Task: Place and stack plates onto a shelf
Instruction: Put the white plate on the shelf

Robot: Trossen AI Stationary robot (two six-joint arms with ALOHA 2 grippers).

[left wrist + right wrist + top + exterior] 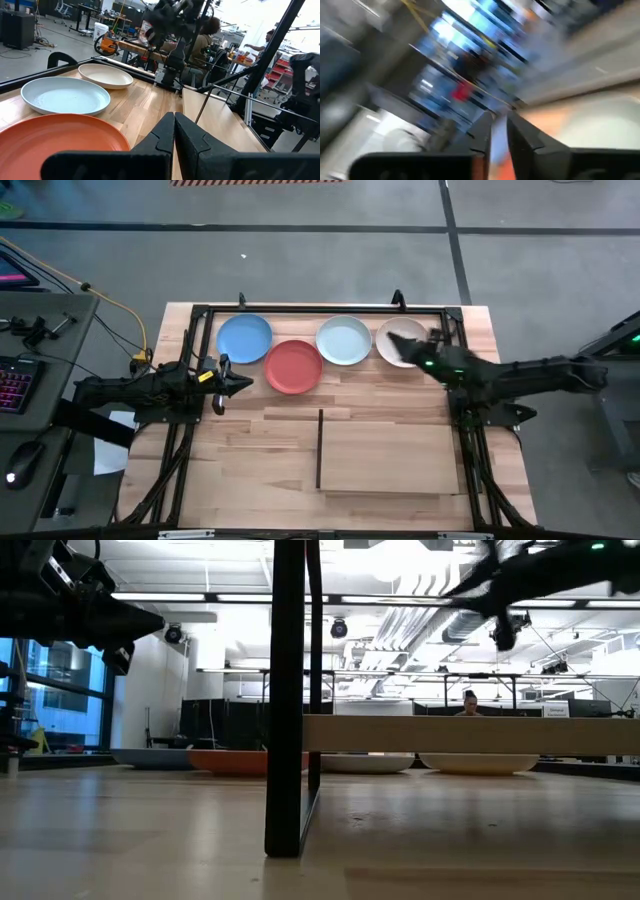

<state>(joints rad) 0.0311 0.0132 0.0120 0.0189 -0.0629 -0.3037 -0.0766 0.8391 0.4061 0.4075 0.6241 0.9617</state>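
Four plates rest flat in a row along the table's far side: blue (245,338), red (294,366), pale blue-grey (344,340) and cream-white (398,348). The shelf (390,455), a light-wood panel with a black strip (319,448) on its left edge, stands near the table's near edge. In the low view the panel (470,735) sits raised above the tabletop. My left gripper (243,384) is shut and hovers left of the red plate (55,135). My right gripper (398,340) hangs in the air (505,632) over the cream-white plate; its blurred wrist view shows a narrow gap (498,131).
A black tube frame (320,308) borders the table's far edge and both sides. A keyboard and mouse sit on a desk (30,380) left of the table. Bare wood lies between the plates and the shelf (380,395). People sit in the room beyond (207,35).
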